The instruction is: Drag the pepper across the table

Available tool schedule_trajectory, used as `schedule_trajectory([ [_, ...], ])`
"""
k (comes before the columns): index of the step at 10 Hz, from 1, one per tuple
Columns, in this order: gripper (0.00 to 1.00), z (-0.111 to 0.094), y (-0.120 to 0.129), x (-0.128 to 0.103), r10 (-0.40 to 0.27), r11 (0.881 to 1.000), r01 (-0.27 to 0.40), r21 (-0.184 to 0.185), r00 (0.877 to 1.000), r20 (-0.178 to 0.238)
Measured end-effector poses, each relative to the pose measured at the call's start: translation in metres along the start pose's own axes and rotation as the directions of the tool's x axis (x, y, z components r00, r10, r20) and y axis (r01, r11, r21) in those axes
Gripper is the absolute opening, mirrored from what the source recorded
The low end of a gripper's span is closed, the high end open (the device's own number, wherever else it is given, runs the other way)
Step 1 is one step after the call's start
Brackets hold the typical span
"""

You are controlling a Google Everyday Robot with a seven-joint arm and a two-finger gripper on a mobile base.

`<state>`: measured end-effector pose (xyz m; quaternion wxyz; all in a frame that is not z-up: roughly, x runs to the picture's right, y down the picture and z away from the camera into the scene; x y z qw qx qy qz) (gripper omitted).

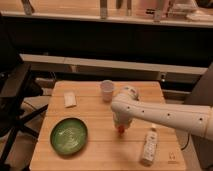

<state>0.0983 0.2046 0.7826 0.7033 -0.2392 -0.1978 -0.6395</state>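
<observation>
A small red-orange pepper (120, 130) lies on the wooden table (100, 150) near its middle, a little right of centre. My gripper (120, 123) points straight down right over the pepper and touches or nearly touches it. Only the pepper's lower tip shows beneath the gripper. The white arm (165, 116) reaches in from the right edge of the view.
A green plate (69, 135) sits at the front left. A white cup (107, 91) stands at the back centre. A small white packet (70, 99) lies at the back left. A white bottle (148, 146) lies on its side at the front right. A dark chair (12, 95) stands to the left.
</observation>
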Motion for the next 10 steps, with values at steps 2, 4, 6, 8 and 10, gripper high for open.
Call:
schedule_trajectory([
  [2,0.0,-0.0005,-0.0017,0.0002,-0.012,1.0,0.012,-0.001,1.0,-0.002],
  [4,0.0,-0.0006,-0.0009,-0.0002,-0.02,1.0,0.02,-0.001,1.0,-0.001],
  [6,0.0,-0.0013,-0.0002,0.0001,-0.027,1.0,0.027,0.001,1.0,-0.002],
  [8,0.0,-0.0017,0.0007,0.0011,-0.031,1.0,0.031,0.003,1.0,-0.003],
  [10,0.0,-0.0016,0.0022,0.0023,-0.033,0.999,0.033,0.006,0.999,-0.002],
])
